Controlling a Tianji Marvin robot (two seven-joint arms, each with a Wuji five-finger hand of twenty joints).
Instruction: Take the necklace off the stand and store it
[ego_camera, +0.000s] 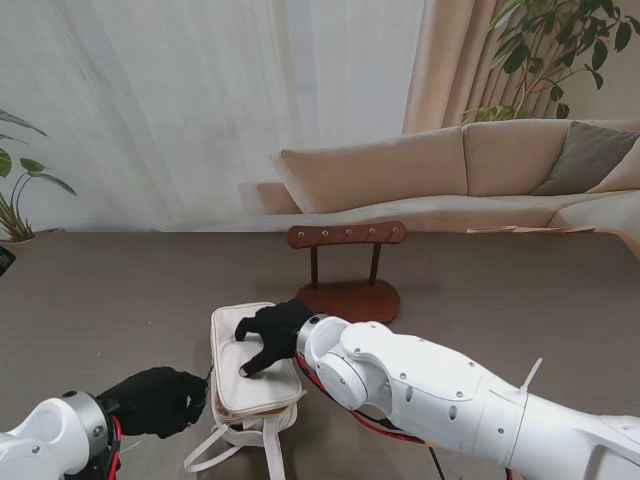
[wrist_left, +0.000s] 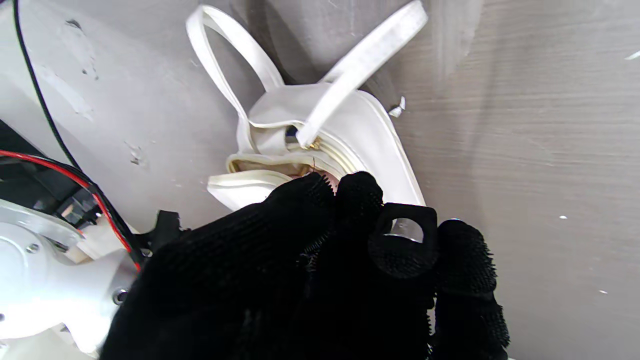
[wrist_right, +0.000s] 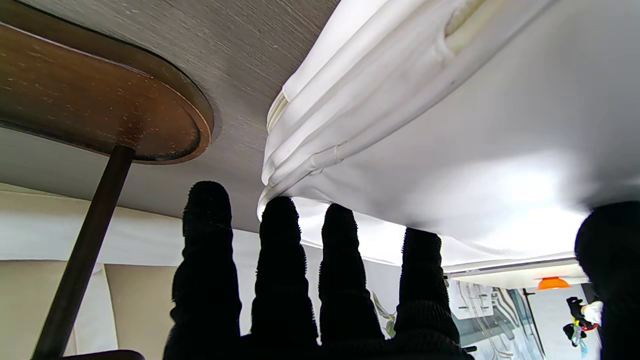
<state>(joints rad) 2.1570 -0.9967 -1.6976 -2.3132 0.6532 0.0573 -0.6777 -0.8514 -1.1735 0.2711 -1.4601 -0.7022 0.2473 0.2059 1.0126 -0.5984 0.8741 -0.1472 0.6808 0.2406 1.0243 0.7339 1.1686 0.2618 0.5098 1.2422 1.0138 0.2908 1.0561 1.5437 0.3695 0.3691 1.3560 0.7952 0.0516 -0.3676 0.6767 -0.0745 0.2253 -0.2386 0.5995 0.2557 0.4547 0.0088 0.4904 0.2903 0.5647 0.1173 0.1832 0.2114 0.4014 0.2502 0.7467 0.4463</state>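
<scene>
- We cannot make out the necklace; our left-wrist view shows only a gold glint at the white bag's (ego_camera: 254, 378) mouth.
- Our right hand (ego_camera: 268, 334) lies flat on the bag, fingers spread.
- Left hand (ego_camera: 158, 401), at the bag's 9 o'clock, is curled; its hold unclear.
- The wooden stand (ego_camera: 349, 268) sits at 1 o'clock.

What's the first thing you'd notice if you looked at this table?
A white bag lies on the table near me, with the right hand spread flat on top of it. The left hand is bunched at the bag's left end by the opening. Behind the bag stands a wooden stand with nothing hanging on it.
</scene>
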